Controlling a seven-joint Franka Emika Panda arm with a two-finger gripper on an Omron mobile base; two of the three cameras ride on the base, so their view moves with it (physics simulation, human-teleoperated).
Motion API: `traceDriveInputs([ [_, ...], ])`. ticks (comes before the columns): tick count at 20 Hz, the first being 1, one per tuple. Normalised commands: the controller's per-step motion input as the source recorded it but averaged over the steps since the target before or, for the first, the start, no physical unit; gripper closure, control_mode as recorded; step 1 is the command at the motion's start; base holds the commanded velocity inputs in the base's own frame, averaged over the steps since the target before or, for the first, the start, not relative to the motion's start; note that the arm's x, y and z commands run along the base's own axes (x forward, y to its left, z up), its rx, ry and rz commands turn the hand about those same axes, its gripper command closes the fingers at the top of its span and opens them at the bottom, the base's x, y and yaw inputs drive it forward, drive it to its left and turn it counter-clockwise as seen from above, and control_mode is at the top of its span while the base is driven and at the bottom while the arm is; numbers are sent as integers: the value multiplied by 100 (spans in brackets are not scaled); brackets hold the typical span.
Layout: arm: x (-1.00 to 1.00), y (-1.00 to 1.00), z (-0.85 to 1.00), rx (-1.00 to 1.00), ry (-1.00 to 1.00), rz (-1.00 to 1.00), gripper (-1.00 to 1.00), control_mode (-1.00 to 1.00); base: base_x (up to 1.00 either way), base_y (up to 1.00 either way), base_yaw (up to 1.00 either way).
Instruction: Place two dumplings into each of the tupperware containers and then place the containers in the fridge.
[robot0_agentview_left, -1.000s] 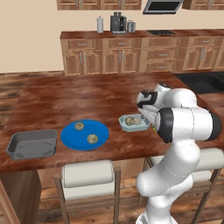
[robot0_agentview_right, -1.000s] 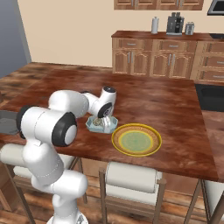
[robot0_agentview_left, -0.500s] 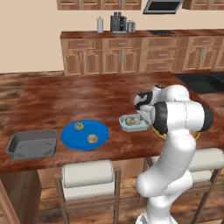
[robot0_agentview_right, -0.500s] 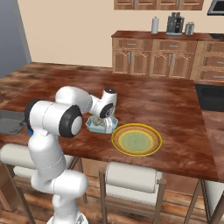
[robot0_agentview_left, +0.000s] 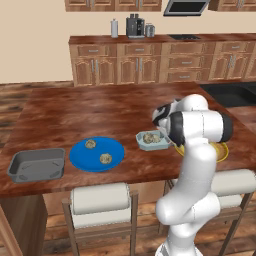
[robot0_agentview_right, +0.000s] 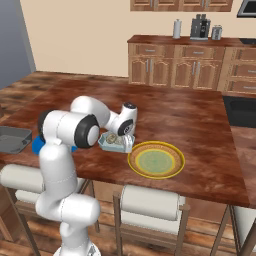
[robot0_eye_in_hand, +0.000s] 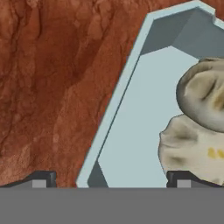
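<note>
Pale blue tub (robot0_eye_in_hand: 131, 131), smooth, angled corners, holds two bumpy dumplings (robot0_eye_in_hand: 197, 131). Claw (robot0_eye_in_hand: 111, 177) spread wide astride its rim, over grainy reddish-brown table (robot0_eye_in_hand: 52, 78).

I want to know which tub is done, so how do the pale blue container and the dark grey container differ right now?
The pale blue container is smaller, with angled corners; the dark grey container is larger and rectangular. The blue one holds two dumplings; the grey one looks empty. The blue one sits by the open gripper; the grey one sits at the counter's far end. Both are shallow tubs on the wooden counter.
</note>
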Motion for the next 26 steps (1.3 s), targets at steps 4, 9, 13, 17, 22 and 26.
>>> traceDriveInputs([
  [4,0,0,-28,-3,0,-12,-100,-100,0,0,0],
  [9,1,1,-23,-5,0,-16,-100,-100,0,0,0],
  [13,16,9,-29,-7,0,-8,-100,-100,0,0,0],
  [17,20,9,-30,-7,0,-4,-100,-100,0,0,0],
  [22,5,11,-26,-6,0,-5,100,-100,0,0,0],
  [26,-13,0,-9,-1,-1,-7,100,-100,0,0,0],
])
